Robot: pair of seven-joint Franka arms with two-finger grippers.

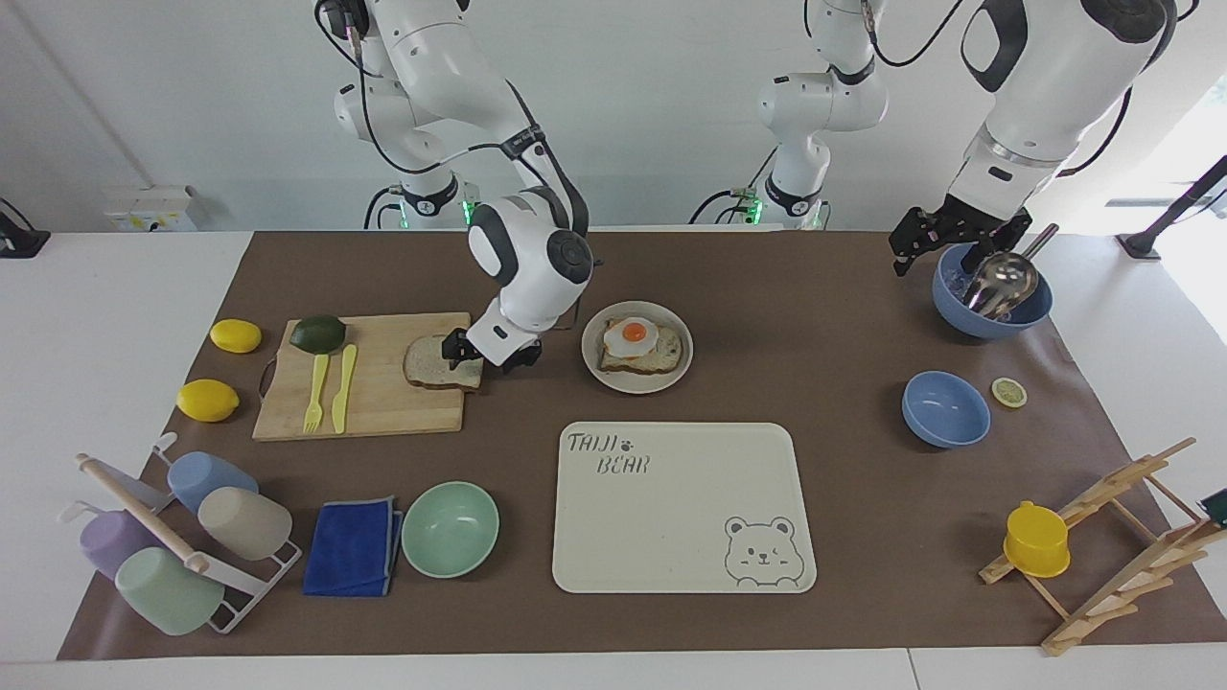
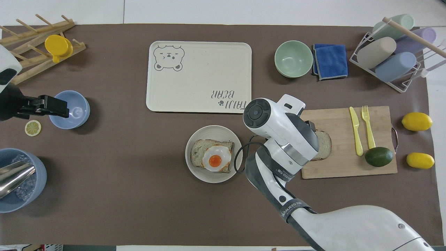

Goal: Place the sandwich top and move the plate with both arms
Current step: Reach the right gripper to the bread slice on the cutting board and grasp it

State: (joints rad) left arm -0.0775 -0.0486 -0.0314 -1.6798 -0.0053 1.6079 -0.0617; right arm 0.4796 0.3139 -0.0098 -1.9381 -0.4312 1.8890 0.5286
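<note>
The sandwich top (image 1: pixel 427 362), a plain bread slice, lies on the wooden cutting board (image 1: pixel 383 407) at the end beside the plate; the overhead view shows only its edge (image 2: pixel 324 144) past the right wrist. The beige-grey plate (image 1: pixel 637 384) holds a toast slice with a fried egg (image 1: pixel 634 335) and also shows in the overhead view (image 2: pixel 195 171). My right gripper (image 1: pixel 486 356) is open and low over the slice's plate-side edge, one finger over the bread. My left gripper (image 1: pixel 935 261) is open and waits high over the small blue bowl.
A cream bear tray (image 1: pixel 671 517) lies farther from the robots than the plate. A mint bowl (image 1: pixel 450 527), blue cloth (image 1: pixel 353 548) and cup rack (image 1: pixel 173 546) stand toward the right arm's end. The board carries an avocado (image 1: pixel 317 333), fork and knife. A small blue bowl (image 1: pixel 945 409) sits toward the left arm's end.
</note>
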